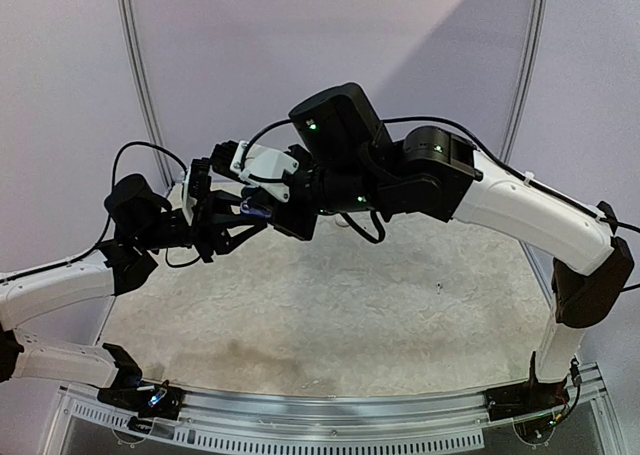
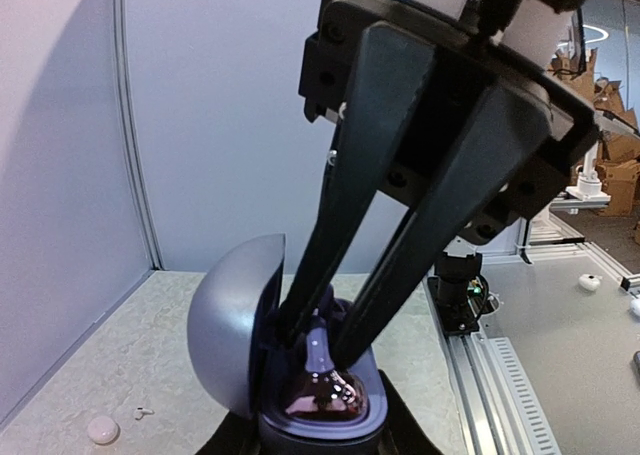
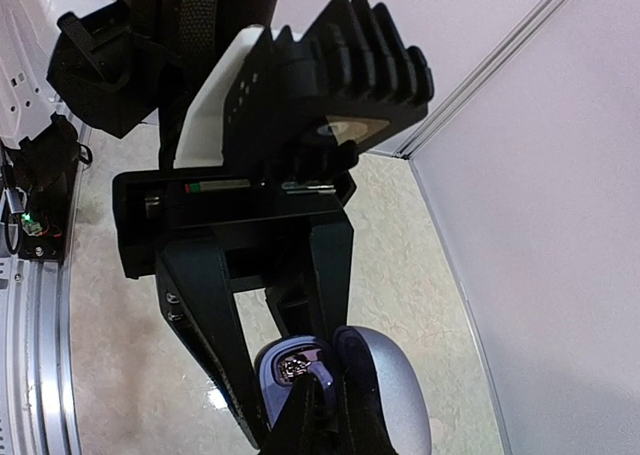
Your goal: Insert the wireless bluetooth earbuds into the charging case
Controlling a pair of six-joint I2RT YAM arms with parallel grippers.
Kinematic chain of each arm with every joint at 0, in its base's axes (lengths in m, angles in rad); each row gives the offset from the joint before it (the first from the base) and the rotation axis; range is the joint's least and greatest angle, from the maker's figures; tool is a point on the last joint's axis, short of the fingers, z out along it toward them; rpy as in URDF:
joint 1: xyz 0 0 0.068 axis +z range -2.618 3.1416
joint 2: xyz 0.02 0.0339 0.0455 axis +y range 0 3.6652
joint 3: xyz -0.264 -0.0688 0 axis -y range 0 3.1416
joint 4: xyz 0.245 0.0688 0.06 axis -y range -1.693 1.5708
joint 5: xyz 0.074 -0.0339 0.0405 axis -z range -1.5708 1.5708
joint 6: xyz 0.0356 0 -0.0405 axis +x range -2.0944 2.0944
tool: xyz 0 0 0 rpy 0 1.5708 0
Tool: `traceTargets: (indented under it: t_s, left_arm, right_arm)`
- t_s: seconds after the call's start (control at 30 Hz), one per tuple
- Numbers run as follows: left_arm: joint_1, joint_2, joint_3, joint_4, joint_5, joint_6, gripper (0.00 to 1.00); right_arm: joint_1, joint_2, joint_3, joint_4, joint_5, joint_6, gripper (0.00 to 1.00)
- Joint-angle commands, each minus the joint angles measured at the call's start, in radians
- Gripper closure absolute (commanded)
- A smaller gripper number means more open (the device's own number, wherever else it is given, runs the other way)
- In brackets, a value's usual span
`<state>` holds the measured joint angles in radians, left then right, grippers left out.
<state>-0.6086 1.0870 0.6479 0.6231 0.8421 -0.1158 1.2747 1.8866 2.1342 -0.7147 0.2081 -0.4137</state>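
Note:
Both arms meet in mid-air above the table. My left gripper [image 1: 240, 220] is shut on the blue-grey oval charging case [image 2: 235, 325]. It grips the case's base and the lid stands open to the left. The left gripper's own fingers [image 2: 400, 420] show dark at the bottom of its wrist view. My right gripper [image 2: 322, 347] comes down from above with its tips inside the case, closed on a small grey-lilac earbud [image 2: 318, 353]. In the right wrist view the right gripper [image 3: 325, 395] sits at the case's [image 3: 395, 395] opening, and a shiny bud [image 3: 297, 361] lies in a cavity.
The speckled table [image 1: 330, 315] lies well below both grippers. A small pale round object [image 2: 103, 430] and a tiny bit [image 2: 141, 412] lie on it near the middle. A small dark speck [image 1: 437, 290] lies at the right. A metal rail [image 1: 330, 415] runs along the near edge.

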Motion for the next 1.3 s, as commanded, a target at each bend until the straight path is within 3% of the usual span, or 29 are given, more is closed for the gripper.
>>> traceTargets:
  t_s: [0.0,0.23,0.53,0.87,0.97,1.1,1.27]
  left_arm:
    - [-0.010,0.004,0.017,0.010,-0.002,0.011,1.00]
    - [-0.010,0.002,0.015,0.011,-0.012,0.012,1.00]
    - [-0.008,0.001,0.013,-0.002,-0.023,0.016,1.00]
    - [-0.008,0.001,0.010,-0.018,-0.026,0.033,1.00]
    - [-0.008,-0.004,0.009,-0.062,-0.019,0.154,1.00]
    - [-0.008,-0.017,0.017,-0.153,-0.038,0.463,1.00]
    - [-0.008,-0.022,0.032,-0.183,-0.045,0.707,1.00]
  right_arm:
    - [0.003,0.018,-0.038,0.006,0.032,-0.009,0.91]
    - [0.002,0.011,-0.045,-0.005,0.012,0.012,0.90]
    - [0.003,-0.033,-0.043,0.032,0.009,0.042,0.77]
    - [0.003,-0.099,-0.040,0.070,-0.002,0.071,0.72]
    - [-0.005,-0.130,-0.047,0.120,-0.033,0.120,0.72]
    - [-0.044,-0.156,-0.067,0.154,-0.092,0.256,0.71]
    - [-0.059,-0.044,0.031,0.005,-0.015,0.381,0.69]
